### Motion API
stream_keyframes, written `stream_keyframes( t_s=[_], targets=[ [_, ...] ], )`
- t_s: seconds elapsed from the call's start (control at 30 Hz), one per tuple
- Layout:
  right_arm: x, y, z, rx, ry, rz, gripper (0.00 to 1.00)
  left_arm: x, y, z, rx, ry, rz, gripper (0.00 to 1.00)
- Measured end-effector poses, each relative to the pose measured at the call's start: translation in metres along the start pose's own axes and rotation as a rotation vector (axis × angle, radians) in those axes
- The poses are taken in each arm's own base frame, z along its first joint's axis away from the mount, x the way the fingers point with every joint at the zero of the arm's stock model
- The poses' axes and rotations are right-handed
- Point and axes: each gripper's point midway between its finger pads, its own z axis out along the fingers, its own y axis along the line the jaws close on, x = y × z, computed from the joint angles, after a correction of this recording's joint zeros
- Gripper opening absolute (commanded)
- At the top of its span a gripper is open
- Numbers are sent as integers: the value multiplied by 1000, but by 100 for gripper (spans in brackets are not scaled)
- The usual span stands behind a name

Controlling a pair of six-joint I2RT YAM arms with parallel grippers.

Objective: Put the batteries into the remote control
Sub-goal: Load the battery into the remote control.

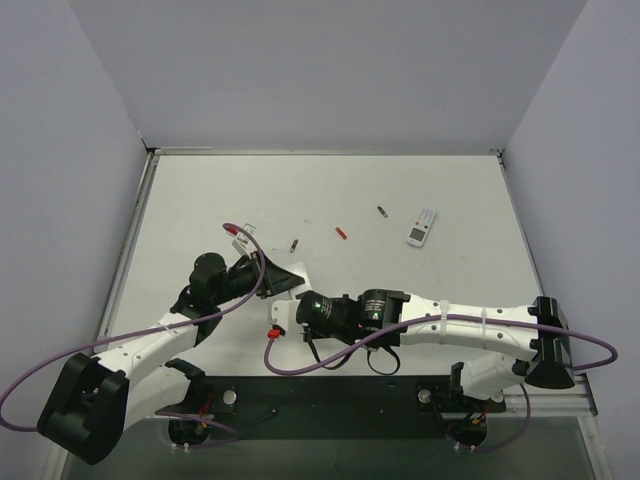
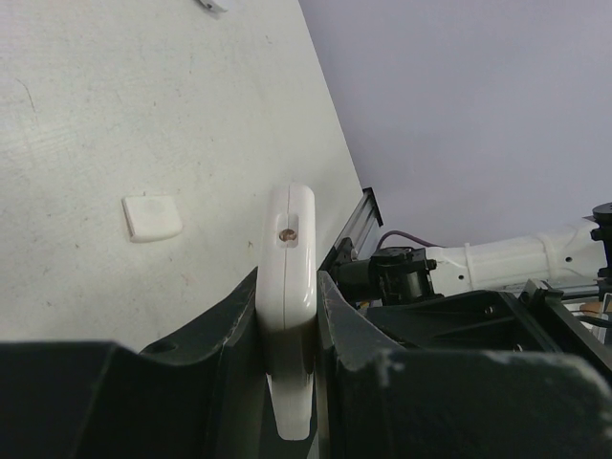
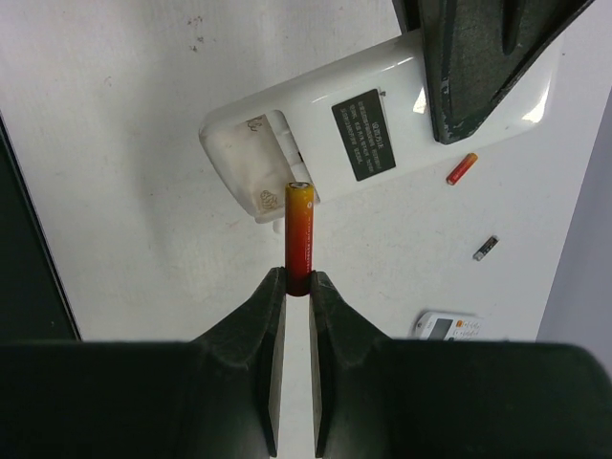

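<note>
Both jaws grip over seemingly scuffed table [image 1: 300, 190] (lilac walls [image 1: 330, 70]): left remote control [image 2: 290, 277], right a battery [image 3: 299, 229].

The surface [image 1: 300, 190] is a white tabletop, lightly scuffed and speckled. Near its middle lies one red battery [image 1: 341, 232], flat and on a slant. At 2 o'clock from it, a little apart, rests a dark grey-brown cylinder [image 1: 381, 211]. A second dark cylinder [image 1: 294, 244] lies at 8 o'clock from the battery. At 3 o'clock, farther out than either cylinder, sits a white-faced remote [image 1: 422, 227], buttons up and angled. In the left wrist view a small white rounded plate [image 2: 152, 217] lies flat on the surface
</note>
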Motion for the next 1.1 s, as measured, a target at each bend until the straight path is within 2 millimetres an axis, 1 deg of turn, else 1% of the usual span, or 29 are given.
stream_keyframes(
  t_s=[0.2, 0.5, 0.8, 1.1],
  targets=[
    [1, 6, 0, -30, 13, -16, 0, 6, 4, 2, -7, 12, -39, 0],
    [3, 15, 9, -68, 60, -42, 0, 6, -4, 5, 24, 9, -53, 0],
    [4, 14, 8, -71, 66, -48, 0, 8, -8, 8, 46, 17, -64, 0],
    [4, 17, 9, -91, 80, -81, 0, 14, -7, 13, 52, 41, -100, 0]
  ],
)
